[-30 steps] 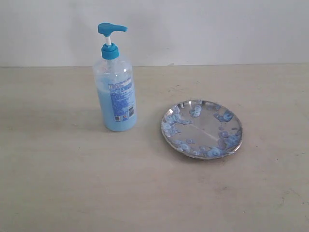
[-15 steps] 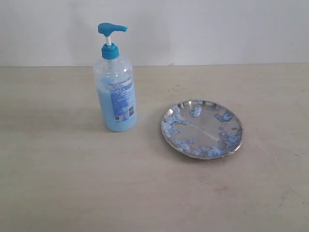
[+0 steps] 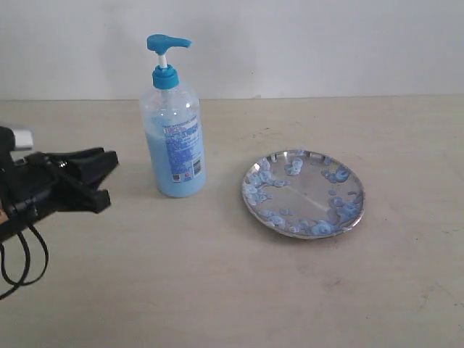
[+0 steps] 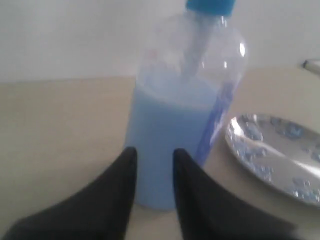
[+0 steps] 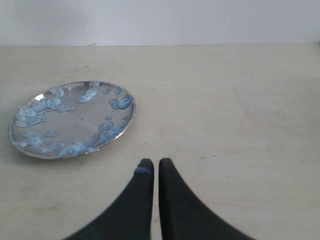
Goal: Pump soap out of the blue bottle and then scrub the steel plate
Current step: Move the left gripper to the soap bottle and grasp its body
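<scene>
Tabletop (image 3: 217,290): pale beige, matte, with a plain white wall (image 3: 326,43) behind it.

My left hand (image 3: 111,180): black, reaching in from the left edge of the exterior view, with a dark cable (image 3: 18,261) looped under the arm. Its two fingers stand apart and grip nothing. It is near the blue bottle (image 3: 174,145) on the bottle's left, with bare tabletop between them. In the left wrist view the lower bottle body sits framed in the gap between my fingertips, beyond them.

Steel plate (image 3: 308,190): round, shallow and mirror-bright. It lies flat on the tabletop to the right of the bottle, close to it but not touching.

Blue bottle: upright, clear plastic, left of centre in the exterior view. The soap (image 3: 161,163) is a light blue liquid filling more than half of the body. A blue printed label (image 3: 185,151) runs down the side. The bright blue pump head (image 3: 167,43) is raised on its white stem, with the nozzle pointing to the plate's side.

My right hand (image 5: 155,162): seen only in the right wrist view. Its fingers are drawn together with just a thin slit between them, and they hold nothing. It is over bare tabletop, with the plate off to one side and well apart. One fingertip (image 5: 142,171) shows a small bluish mark.

Printed flowers (image 3: 341,210): small and pale blue. They are scattered mostly round the plate's rim, leaving the centre largely bare.
</scene>
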`<control>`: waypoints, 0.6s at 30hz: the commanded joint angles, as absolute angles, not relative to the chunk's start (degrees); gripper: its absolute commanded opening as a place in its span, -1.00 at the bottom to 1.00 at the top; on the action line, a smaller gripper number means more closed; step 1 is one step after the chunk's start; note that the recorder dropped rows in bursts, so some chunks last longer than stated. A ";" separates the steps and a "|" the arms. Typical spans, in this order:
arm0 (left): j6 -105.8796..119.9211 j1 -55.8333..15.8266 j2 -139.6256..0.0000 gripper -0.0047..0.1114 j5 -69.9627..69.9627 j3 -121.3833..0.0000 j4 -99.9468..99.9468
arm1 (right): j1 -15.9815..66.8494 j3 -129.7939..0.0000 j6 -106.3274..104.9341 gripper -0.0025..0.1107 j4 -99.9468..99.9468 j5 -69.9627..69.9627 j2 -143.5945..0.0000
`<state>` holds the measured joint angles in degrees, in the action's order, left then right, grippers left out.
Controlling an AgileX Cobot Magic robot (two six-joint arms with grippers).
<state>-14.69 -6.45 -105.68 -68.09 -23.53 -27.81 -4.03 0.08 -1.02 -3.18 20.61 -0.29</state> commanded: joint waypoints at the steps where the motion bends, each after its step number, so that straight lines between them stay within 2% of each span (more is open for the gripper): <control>1: -11.89 -6.76 -111.90 0.37 -69.96 -24.34 -32.46 | -3.92 0.00 -1.15 -0.96 -3.17 20.66 0.00; 2: -11.89 -6.76 -112.96 0.75 -69.96 -24.34 -32.46 | -3.92 0.00 -1.15 -0.96 -3.17 20.66 0.00; 3: -11.30 -6.76 -113.46 0.96 -69.96 -24.58 -32.46 | -3.92 0.00 -1.15 -0.96 -3.17 20.66 0.00; 9: -10.48 -6.76 -114.60 0.93 -69.96 -27.83 -36.78 | -3.92 0.00 -1.15 -0.96 -3.17 20.66 0.00; 18: -6.33 -6.76 -118.13 0.93 -69.96 -40.38 -39.73 | -3.92 0.00 -1.15 -0.96 -3.17 20.66 0.00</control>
<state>-7.74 -6.45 -116.44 -69.20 -36.91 -39.41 -4.03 0.08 -1.02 -3.18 20.61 -0.29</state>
